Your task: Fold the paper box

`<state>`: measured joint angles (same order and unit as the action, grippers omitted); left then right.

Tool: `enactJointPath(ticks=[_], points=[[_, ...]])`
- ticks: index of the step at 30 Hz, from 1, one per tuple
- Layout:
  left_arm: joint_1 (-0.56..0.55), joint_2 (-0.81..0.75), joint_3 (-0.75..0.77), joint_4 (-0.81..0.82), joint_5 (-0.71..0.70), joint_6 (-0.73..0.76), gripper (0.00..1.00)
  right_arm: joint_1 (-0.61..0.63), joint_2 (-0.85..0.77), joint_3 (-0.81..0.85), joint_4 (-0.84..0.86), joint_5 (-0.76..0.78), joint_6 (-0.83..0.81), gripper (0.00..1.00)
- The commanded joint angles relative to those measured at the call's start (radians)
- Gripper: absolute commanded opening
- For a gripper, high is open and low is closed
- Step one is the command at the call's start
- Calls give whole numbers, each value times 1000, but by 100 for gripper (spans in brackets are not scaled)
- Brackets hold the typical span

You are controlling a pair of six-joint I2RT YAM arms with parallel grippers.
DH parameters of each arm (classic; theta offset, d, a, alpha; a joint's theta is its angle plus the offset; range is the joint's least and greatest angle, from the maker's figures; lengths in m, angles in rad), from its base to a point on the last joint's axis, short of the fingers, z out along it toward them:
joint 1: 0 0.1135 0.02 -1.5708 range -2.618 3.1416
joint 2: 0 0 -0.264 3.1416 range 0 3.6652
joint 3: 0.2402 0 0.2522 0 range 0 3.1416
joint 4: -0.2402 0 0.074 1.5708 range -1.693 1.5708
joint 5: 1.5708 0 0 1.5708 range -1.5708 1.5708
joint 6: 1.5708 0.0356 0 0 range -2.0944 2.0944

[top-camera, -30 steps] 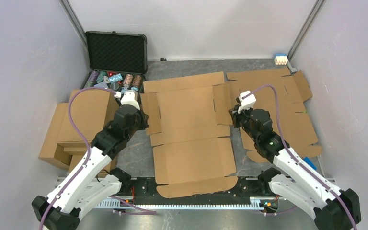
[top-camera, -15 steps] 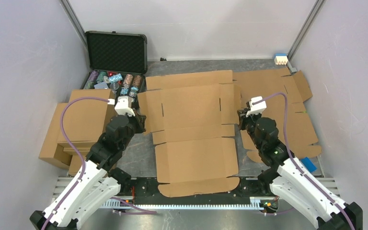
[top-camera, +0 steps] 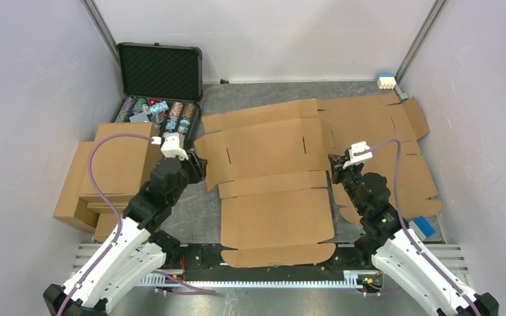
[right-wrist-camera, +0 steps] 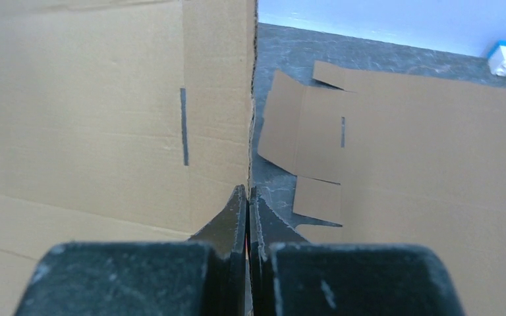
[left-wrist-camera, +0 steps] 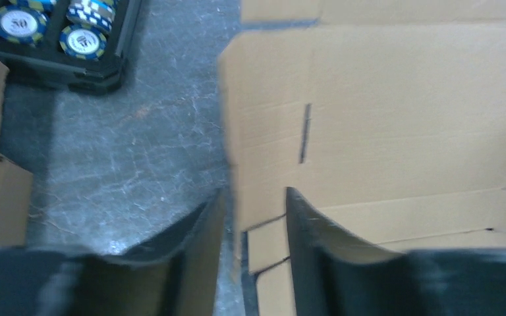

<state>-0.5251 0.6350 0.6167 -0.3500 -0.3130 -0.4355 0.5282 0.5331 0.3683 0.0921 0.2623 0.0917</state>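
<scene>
A: Where is the box (top-camera: 273,171)?
B: Centre of the top view, opened out on the grey table (top-camera: 201,210) between both arms.
A: And the grippers?
B: The right gripper (right-wrist-camera: 247,197) pinches the box's right edge; the left gripper (left-wrist-camera: 253,217) stands spread astride its left edge.

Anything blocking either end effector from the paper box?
Nothing visible. The right end effector is shut on the paper box at its right edge. The left end effector is open, with the box's left edge between its fingers.
</scene>
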Motion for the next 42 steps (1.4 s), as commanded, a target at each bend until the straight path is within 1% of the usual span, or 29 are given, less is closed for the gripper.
enactJointPath(ticks=[1, 3, 8, 12, 18, 23, 29, 32, 35, 37, 41, 42], points=[[-2, 8, 2, 46, -32, -41, 59, 0, -44, -31, 117, -145, -64, 0], [-1, 31, 21, 27, -38, -47, 67, 0, -61, -42, 135, -190, -68, 0], [-1, 110, 50, -4, -14, -68, 70, -1, -96, -66, 134, -162, -58, 0], [-1, 144, 29, 6, 28, -107, 70, -1, -133, -95, 132, -167, -47, 0], [-1, 194, -3, -49, 48, -195, 68, 0, -175, -138, 134, -149, -29, 0], [-2, 253, -44, -65, 160, -294, 65, -1, -144, -149, 85, -49, 16, 0], [-4, 308, -47, -122, 218, -313, 66, -1, -126, -179, 64, 21, 71, 0], [-25, 375, -42, -133, 282, -310, 65, 0, -135, -200, 68, 37, 85, 0], [-72, 415, -49, -129, 301, -311, 61, 0, -150, -221, 81, 34, 89, 0], [-98, 416, -63, -129, 298, -325, 61, -1, -155, -227, 81, 33, 92, 0], [-117, 391, -109, -130, 308, -365, 61, 0, -149, -226, 68, 41, 92, 0], [-118, 384, -118, -130, 335, -372, 61, -1, -145, -226, 65, 44, 92, 0]])
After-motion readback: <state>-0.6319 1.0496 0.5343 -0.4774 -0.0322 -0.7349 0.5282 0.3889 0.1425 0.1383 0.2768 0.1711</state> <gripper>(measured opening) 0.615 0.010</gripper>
